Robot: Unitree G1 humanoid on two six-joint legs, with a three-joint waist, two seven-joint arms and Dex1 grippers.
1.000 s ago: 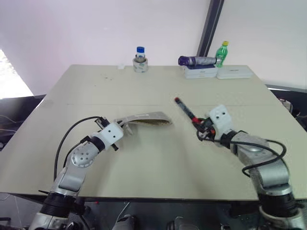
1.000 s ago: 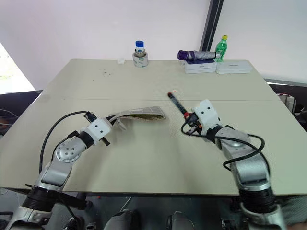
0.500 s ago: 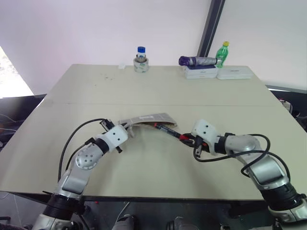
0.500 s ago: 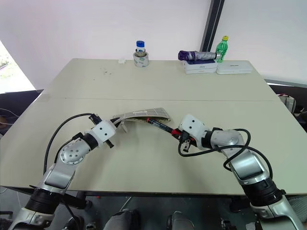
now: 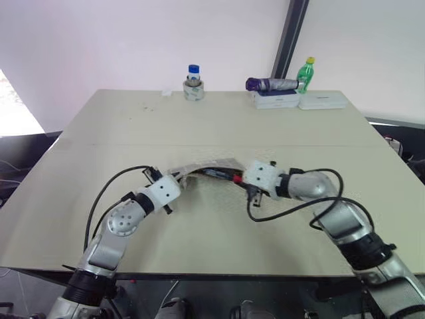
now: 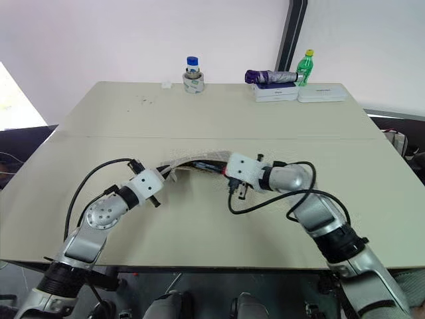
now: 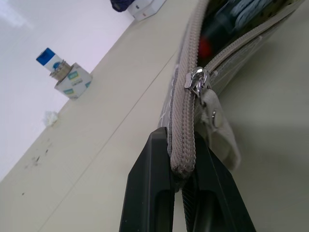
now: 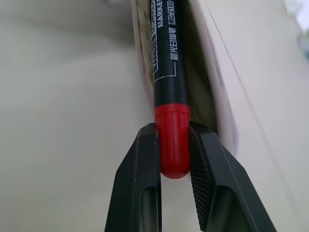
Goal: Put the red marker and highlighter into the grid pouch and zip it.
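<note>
The grid pouch [image 5: 207, 166] lies at the table's middle with its mouth held open in an arch. My left gripper [image 7: 179, 138] is shut on the end of the pouch's zipper edge, just below the metal zipper pull [image 7: 197, 82]. My right gripper [image 8: 172, 128] is shut on the red cap of the red marker [image 8: 166, 58]. The marker's black barrel reaches from the right into the pouch's open mouth. In the head view the right gripper [image 5: 239, 178] sits at the pouch's right end. The highlighter is out of view.
A blue-capped bottle [image 5: 193, 82] stands at the table's far edge. At the far right, a purple folded umbrella [image 5: 272, 84] lies on white boxes beside a green bottle [image 5: 305, 72]. The beige table [image 5: 199, 126] spreads wide around the pouch.
My right gripper swung left and rolled, carrying the marker from the table's right side down into the pouch's mouth. The left gripper kept its hold and edged slightly right.
</note>
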